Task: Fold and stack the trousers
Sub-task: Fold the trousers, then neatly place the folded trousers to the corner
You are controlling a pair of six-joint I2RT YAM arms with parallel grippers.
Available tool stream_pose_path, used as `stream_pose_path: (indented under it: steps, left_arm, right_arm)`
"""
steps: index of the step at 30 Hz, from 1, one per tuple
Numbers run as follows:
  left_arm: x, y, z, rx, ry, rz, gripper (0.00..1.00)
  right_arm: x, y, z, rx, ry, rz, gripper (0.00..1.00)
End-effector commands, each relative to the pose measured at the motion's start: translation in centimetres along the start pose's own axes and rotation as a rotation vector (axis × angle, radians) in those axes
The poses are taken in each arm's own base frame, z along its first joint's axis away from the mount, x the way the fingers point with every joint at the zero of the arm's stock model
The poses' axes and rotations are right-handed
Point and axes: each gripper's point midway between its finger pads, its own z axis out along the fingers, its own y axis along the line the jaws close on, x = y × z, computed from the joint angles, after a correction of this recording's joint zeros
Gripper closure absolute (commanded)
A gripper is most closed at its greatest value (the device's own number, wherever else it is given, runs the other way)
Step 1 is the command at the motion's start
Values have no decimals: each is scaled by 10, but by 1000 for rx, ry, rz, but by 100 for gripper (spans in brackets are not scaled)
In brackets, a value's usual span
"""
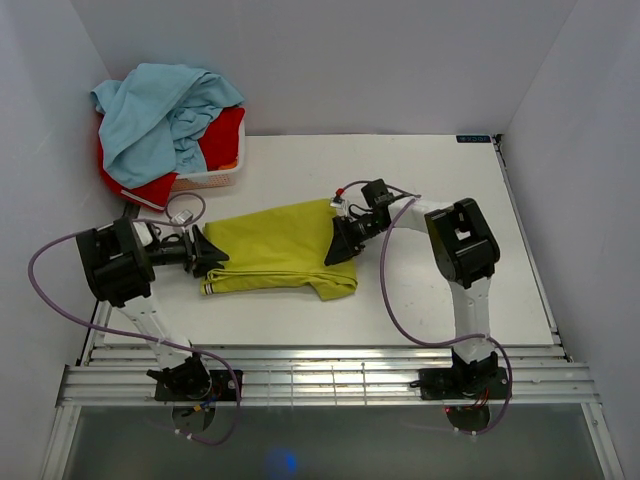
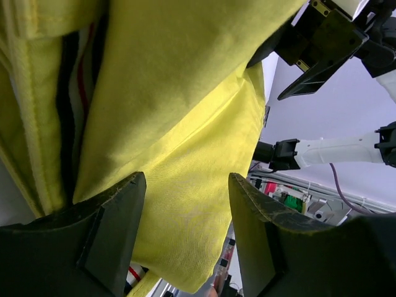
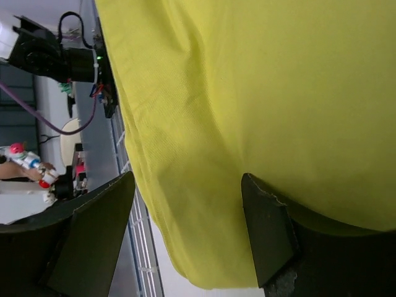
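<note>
The yellow-green trousers [image 1: 280, 250] lie folded into a rough rectangle in the middle of the white table [image 1: 450, 290]. My left gripper [image 1: 212, 256] is open at their left end, where the striped label [image 2: 71, 99] shows in the left wrist view. The cloth [image 2: 185, 148] fills the gap between its fingers [image 2: 117, 229]. My right gripper [image 1: 338, 246] is open at the trousers' right end. The cloth [image 3: 247, 99] lies spread between its fingers [image 3: 263, 232] in the right wrist view.
A white basket [image 1: 220, 178] at the back left holds a red garment [image 1: 225, 135] and a light blue garment [image 1: 160, 110] heaped over it. White walls stand close on three sides. A metal rail frame [image 1: 320, 375] runs along the near edge.
</note>
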Motion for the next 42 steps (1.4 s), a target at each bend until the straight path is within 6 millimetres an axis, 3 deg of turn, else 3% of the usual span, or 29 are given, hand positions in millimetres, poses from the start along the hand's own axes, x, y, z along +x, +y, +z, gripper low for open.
stream_pose_path:
  steps: [1,3,7,10,12,13,17,18,19,20,21,22,23,24,25,26,27,29,30,32,34,35,37,38,39,40,42]
  left_arm:
    - [-18,23,-4,-142,-3,136,31]
    - [-24,23,-1,-155,6,158,30]
    - [-19,5,36,-156,92,234,30]
    - [-14,-16,63,-109,123,240,29]
    - [-14,-27,71,-62,121,233,29]
    - [-21,-35,74,-33,95,228,28]
    - [-37,-76,64,82,42,317,20]
    - [-40,-86,57,95,29,360,18]
    - [-43,-93,46,99,11,373,15]
    - [-48,-112,34,129,-20,451,10]
    - [-51,-118,26,125,-40,480,6]
    - [-53,-121,20,101,-51,495,2]
    - [-57,-131,13,76,-74,596,2]
    - [-63,-138,9,63,-99,667,2]
    - [-64,-146,8,57,-113,718,2]
    - [-66,-153,6,56,-123,763,4]
    - [-69,-162,4,64,-131,836,8]
    - [-74,-163,7,71,-126,832,16]
    - [-76,-163,9,86,-117,782,28]
    - [-76,-160,21,175,-73,708,44]
    - [-71,-153,39,210,-34,633,55]
    - [-70,-150,44,216,-30,612,56]
    - [-72,-147,55,226,-38,567,60]
    - [-71,-133,62,210,-35,515,61]
    - [-77,-128,66,210,-51,515,61]
    - [-78,-122,70,201,-46,452,62]
    - [-87,-94,83,155,-54,386,62]
  right_arm:
    - [3,-24,-25,227,-11,-19,24]
    - [-4,-23,-42,293,-12,-38,24]
    - [-5,-33,-88,524,39,-143,20]
    - [-37,-14,-120,637,21,-377,16]
    - [-62,10,-128,643,-25,-469,15]
    - [-85,28,-132,641,-63,-533,15]
    - [-128,63,-100,603,-76,-682,21]
    - [-136,69,-92,589,-79,-709,34]
    - [-140,59,-76,571,-59,-707,42]
    - [-159,79,-62,548,-77,-776,47]
    - [-165,80,-50,538,-68,-793,51]
    - [-163,67,-25,526,-24,-784,54]
    - [-180,78,-20,522,-53,-819,59]
    - [-181,74,-13,516,-53,-806,71]
    - [-181,69,-6,502,-66,-747,76]
    - [-184,68,-5,503,-83,-737,78]
    - [-174,61,-3,501,-64,-706,75]
    - [-163,77,-13,435,-79,-675,72]
    - [-143,70,-13,389,-58,-623,71]
    - [-138,81,-29,310,-102,-555,71]
    - [-143,74,-49,243,-151,-496,71]
    - [-147,71,-57,221,-172,-478,71]
    - [-153,50,-67,206,-193,-431,71]
    - [-155,37,-78,206,-209,-407,71]
    - [-154,29,-80,197,-213,-383,69]
    - [-150,8,-84,192,-215,-342,68]
    - [-147,-15,-85,190,-213,-298,65]
